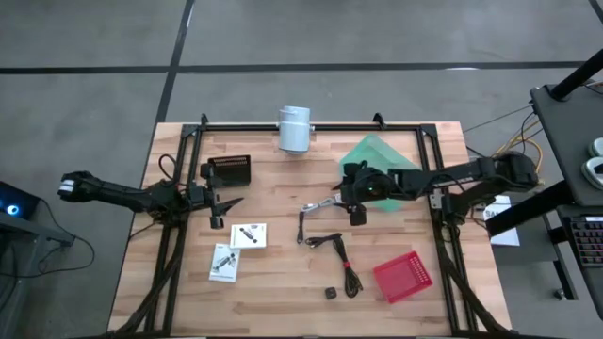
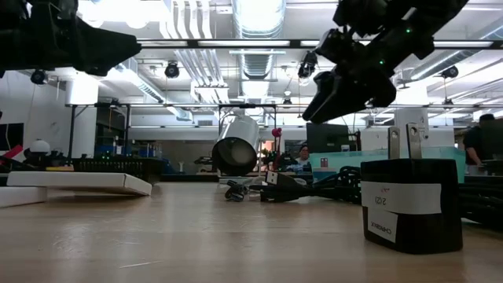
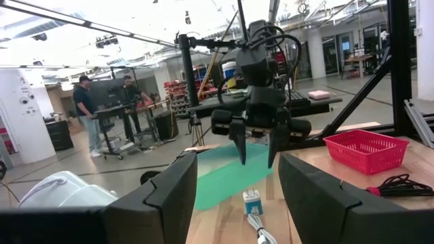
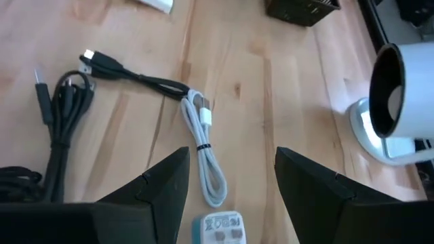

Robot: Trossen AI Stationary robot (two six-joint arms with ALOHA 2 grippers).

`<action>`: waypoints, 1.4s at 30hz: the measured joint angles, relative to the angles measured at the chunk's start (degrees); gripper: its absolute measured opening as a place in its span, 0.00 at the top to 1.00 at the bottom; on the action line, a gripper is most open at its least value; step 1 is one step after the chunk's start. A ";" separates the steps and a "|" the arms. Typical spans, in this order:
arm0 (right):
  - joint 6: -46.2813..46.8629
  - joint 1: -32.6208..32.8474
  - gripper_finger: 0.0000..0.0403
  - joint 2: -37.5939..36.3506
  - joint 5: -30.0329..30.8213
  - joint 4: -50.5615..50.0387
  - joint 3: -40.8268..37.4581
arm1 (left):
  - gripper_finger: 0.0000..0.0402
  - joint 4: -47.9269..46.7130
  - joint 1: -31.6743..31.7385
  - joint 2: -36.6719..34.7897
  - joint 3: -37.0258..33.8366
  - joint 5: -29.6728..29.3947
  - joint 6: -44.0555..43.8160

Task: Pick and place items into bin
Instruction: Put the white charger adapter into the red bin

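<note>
The right end effector (image 1: 359,213) hangs open and empty over the middle of the counter (image 1: 283,292), directly above a coiled white cable (image 4: 207,166) with a small pale charger plug (image 4: 218,227) at its end. The cable looks light and floppy, so it should be pinched where the black tie bunches the loops, or at the stiffer plug. Black cords (image 1: 341,256) lie just nearer, equally limp and likely to trail. The red bin (image 1: 402,277) sits at the near right. The left end effector (image 1: 222,204) waits open and empty at the left.
</note>
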 joint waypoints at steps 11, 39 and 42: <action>-0.75 -0.02 0.49 4.75 12.26 -2.37 0.79 | 0.52 -0.02 0.02 0.03 -0.05 -0.02 0.00; 2.45 -0.16 0.28 9.18 8.33 -4.32 0.72 | 0.52 -0.03 0.01 0.36 -0.08 -0.02 0.00; 2.41 -0.22 0.29 10.52 8.33 -4.50 0.72 | 0.52 0.04 0.02 0.34 -0.08 -0.02 0.00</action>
